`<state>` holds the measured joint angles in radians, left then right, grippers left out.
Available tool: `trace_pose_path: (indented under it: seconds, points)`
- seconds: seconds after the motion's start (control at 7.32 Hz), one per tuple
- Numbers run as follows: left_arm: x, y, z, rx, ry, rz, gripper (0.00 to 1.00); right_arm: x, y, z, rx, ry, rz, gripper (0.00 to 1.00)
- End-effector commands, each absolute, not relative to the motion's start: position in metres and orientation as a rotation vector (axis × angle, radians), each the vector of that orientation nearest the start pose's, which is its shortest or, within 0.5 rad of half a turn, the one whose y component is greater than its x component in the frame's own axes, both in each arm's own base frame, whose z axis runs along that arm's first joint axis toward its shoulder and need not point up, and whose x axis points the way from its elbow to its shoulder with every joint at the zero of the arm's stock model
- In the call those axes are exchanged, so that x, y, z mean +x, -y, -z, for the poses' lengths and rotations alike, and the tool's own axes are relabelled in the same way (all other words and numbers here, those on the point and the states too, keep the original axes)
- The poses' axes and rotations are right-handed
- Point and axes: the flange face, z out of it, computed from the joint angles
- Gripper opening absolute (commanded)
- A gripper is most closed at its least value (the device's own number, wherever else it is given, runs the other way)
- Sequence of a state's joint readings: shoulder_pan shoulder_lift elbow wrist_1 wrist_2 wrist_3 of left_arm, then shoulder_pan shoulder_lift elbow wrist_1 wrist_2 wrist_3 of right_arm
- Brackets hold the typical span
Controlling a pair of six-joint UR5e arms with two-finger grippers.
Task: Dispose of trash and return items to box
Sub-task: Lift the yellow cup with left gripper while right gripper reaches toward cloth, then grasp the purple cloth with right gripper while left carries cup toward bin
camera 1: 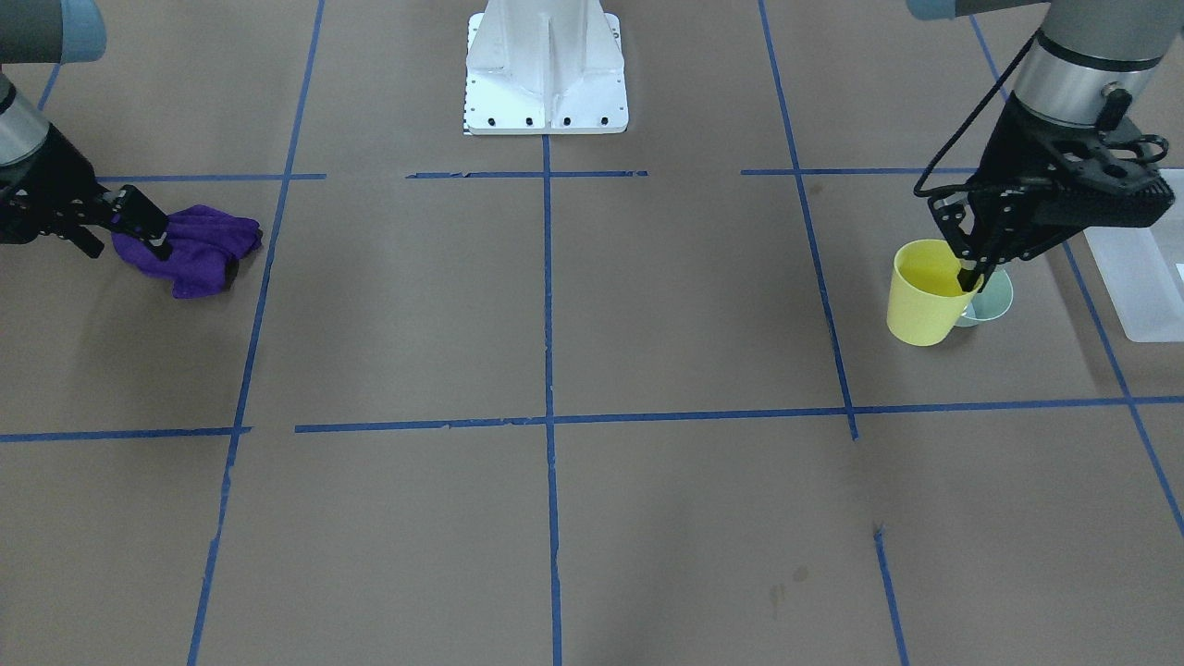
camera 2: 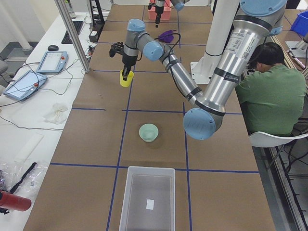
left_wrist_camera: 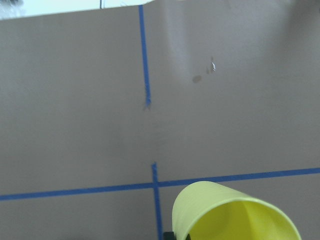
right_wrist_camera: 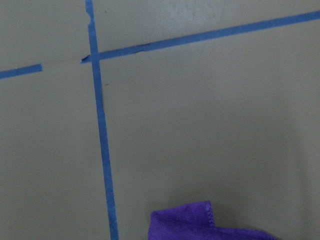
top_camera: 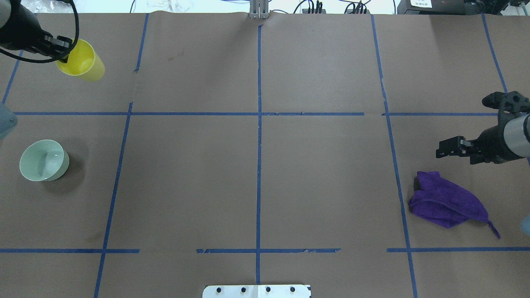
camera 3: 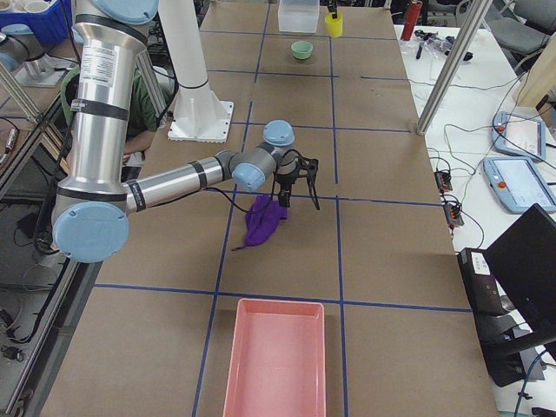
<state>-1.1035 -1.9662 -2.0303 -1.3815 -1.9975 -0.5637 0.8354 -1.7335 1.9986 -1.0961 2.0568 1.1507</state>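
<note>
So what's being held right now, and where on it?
The left gripper pinches the yellow cup by its rim, one finger inside. The right gripper holds nothing.

Whole middle of the table (top_camera: pixel 256 174) is just bare paper and tape lines, loads of room to swing through. Left end is tighter: the mint bowl (top_camera: pixel 43 160) sits between the lifted yellow cup (top_camera: pixel 80 62) and the box (camera 2: pixel 147 197), well apart from both. Right end, the purple cloth (top_camera: pixel 449 203) lies just beside the right gripper (top_camera: pixel 439 151), pink tray (camera 3: pixel 276 356) beyond it.
</note>
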Motion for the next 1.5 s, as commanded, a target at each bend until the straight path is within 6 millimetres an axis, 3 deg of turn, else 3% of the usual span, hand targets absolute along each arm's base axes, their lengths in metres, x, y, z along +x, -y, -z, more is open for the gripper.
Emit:
trace_pose_path:
  seconds: [0.0,0.27,0.55,0.82,0.96,1.09,1.23,1.37]
  points:
    - [0.120,0.559,-0.289,0.403,-0.607,-0.117,0.00,-0.286,0.353,-0.481,0.047,0.811,-0.214,1.00]
    - [0.105,0.567,-0.299,0.407,-0.582,-0.143,0.00,-0.307,0.335,-0.485,0.029,0.792,-0.170,1.00]
    - [0.085,0.576,-0.307,0.416,-0.558,-0.161,0.00,-0.308,0.320,-0.502,0.004,0.757,-0.150,1.00]
    - [0.062,0.589,-0.327,0.403,-0.558,-0.215,0.00,-0.314,0.320,-0.518,0.003,0.724,-0.150,1.00]
    - [0.056,0.590,-0.327,0.409,-0.551,-0.216,0.00,-0.315,0.321,-0.519,0.003,0.723,-0.149,0.75]
    - [0.051,0.591,-0.336,0.409,-0.538,-0.253,0.00,-0.314,0.320,-0.520,0.003,0.721,-0.142,0.29]
    - [0.038,0.597,-0.351,0.399,-0.522,-0.267,0.00,-0.313,0.321,-0.519,0.006,0.722,-0.139,0.00]
    - [0.035,0.599,-0.354,0.396,-0.518,-0.265,0.00,-0.311,0.321,-0.518,0.009,0.723,-0.142,0.00]
